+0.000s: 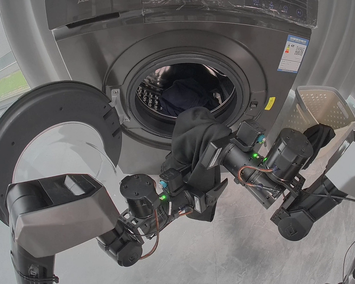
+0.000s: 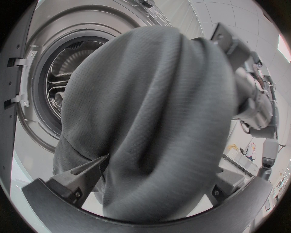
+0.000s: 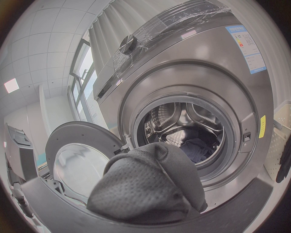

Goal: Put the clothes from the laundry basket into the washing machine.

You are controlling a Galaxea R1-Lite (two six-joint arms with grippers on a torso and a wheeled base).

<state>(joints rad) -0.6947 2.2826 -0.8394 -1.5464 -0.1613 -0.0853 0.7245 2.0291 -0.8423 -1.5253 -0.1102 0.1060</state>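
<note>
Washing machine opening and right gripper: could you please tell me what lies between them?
The black garment fills that stretch: in the head view it drapes over the right gripper and rises to the lower rim of the washing machine opening.

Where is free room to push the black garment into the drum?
Free: upper half of the opening, between door seal and black garment; the drum above the navy clothes. Crowded: the lower rim, with garment, left gripper and right gripper.
</note>
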